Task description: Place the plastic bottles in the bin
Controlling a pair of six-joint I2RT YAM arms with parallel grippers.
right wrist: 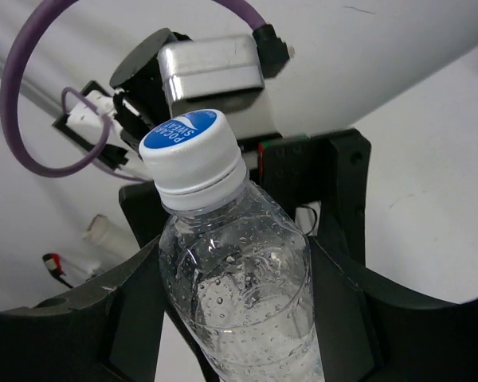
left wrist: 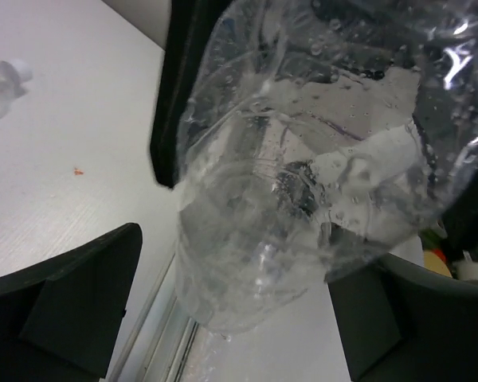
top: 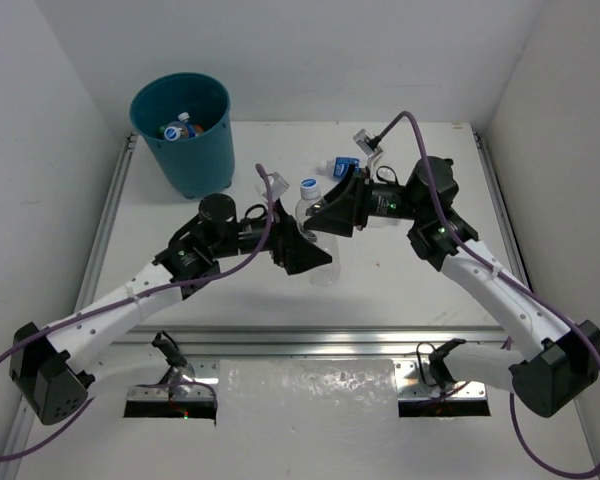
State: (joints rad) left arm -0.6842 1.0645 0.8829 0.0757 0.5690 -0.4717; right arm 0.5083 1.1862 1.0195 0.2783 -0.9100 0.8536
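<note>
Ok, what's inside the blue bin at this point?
In the bin an orange-labelled bottle shows, with another capped bottle beside it. The bin's near wall covers part of the floor, so more bottles could lie hidden there.

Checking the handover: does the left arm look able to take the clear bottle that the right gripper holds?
Probably yes: the base of the clear bottle sits inside the open left gripper, and nothing shows between them.
</note>
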